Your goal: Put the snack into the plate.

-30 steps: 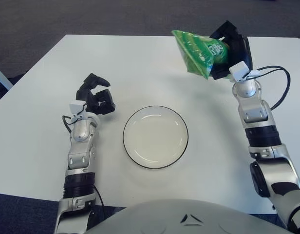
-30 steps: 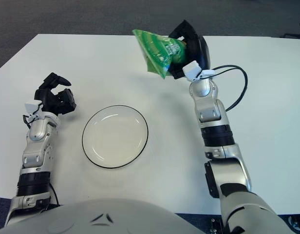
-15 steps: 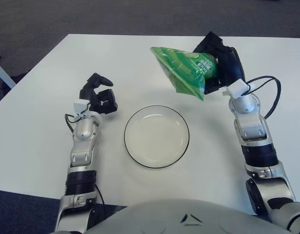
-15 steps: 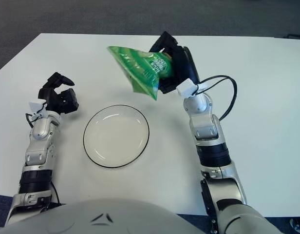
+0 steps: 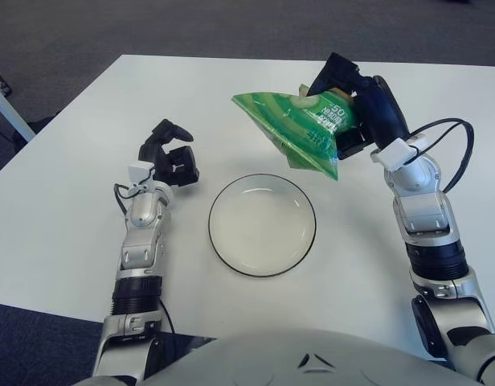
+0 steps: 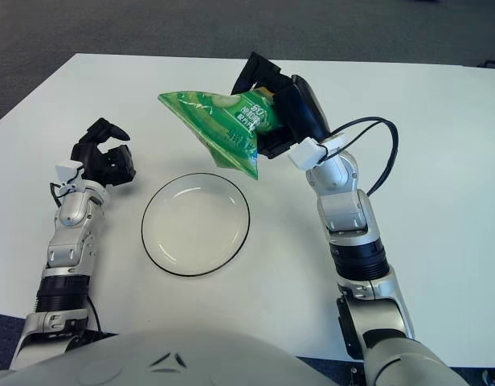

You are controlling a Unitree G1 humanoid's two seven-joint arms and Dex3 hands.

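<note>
A green snack bag (image 5: 300,133) is held in the air by my right hand (image 5: 356,108), whose fingers are shut on the bag's right end. The bag hangs just above and behind the far right rim of a white plate with a dark rim (image 5: 262,225), which lies on the white table in front of me. The plate holds nothing. My left hand (image 5: 169,161) rests to the left of the plate with its fingers curled and nothing in them.
The white table (image 5: 71,177) stretches around the plate, with its left edge and the dark carpet beyond. A black cable (image 5: 456,145) loops off my right wrist.
My right hand has carried the snack bag leftward and toward me, from over the table's far right to just over the plate's far rim. The left hand has stayed in place.
</note>
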